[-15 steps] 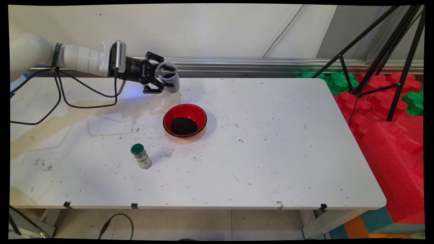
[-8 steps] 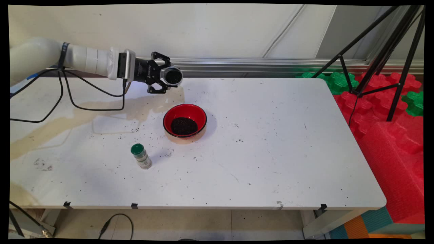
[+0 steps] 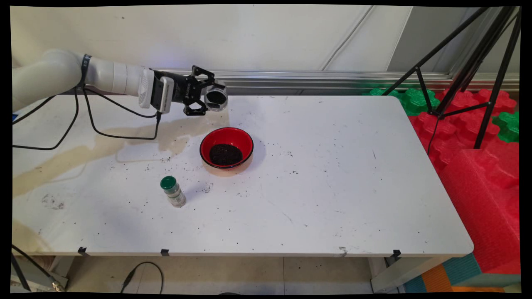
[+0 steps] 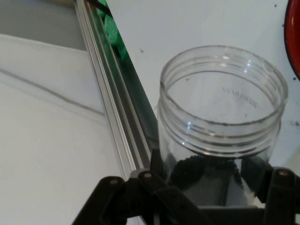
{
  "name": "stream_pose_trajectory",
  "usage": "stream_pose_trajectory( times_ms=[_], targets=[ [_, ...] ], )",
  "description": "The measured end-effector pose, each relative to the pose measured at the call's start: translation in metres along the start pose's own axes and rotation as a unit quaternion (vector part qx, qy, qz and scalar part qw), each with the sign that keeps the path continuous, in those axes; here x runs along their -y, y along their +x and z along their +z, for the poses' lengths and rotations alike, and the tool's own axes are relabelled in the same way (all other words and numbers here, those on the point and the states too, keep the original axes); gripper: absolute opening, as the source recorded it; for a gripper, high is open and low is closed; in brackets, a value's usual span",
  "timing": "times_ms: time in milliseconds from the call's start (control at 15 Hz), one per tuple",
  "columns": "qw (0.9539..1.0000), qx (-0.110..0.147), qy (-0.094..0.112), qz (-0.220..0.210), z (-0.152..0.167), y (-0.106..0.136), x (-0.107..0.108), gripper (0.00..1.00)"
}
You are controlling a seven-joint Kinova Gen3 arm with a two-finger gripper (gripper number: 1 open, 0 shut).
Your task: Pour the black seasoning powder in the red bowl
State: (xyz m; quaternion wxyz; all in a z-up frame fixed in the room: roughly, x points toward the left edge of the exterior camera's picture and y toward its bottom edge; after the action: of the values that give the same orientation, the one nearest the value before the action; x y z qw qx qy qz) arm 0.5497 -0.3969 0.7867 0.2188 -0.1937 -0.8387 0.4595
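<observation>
My gripper [image 3: 208, 96] is shut on a clear plastic jar [image 3: 216, 97], held in the air over the table's far left part with its open mouth turned toward the camera. In the hand view the jar [image 4: 220, 117] fills the right half, some dark grains lying at its bottom between my fingers [image 4: 274, 180]. A red bowl [image 3: 226, 147] with a heap of dark grains stands on the white table [image 3: 332, 187] just in front of and below the jar. Its rim [image 4: 293, 37] shows at the hand view's right edge.
A small bottle with a green cap [image 3: 173, 191] stands nearer the front, left of the bowl. Dark grains are scattered over the table around both. A black tripod [image 3: 469, 62] and red and green foam blocks [image 3: 478, 166] stand off the table's right end.
The arm has moved a little to the right and the wrist has rolled, turning the jar with its mouth still facing the camera.
</observation>
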Motion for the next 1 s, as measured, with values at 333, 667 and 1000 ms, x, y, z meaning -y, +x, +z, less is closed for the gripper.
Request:
stream_pose_trajectory(
  times_ms=[333, 667, 1000],
  targets=[
    [0.9979, 0.004, 0.004, 0.064, 0.004, 0.009, -0.002, 0.00],
    [0.9940, 0.006, 0.006, 0.109, 0.006, 0.015, -0.005, 0.00],
    [0.9857, 0.006, 0.008, 0.168, 0.007, 0.023, -0.008, 0.00]
  ],
)
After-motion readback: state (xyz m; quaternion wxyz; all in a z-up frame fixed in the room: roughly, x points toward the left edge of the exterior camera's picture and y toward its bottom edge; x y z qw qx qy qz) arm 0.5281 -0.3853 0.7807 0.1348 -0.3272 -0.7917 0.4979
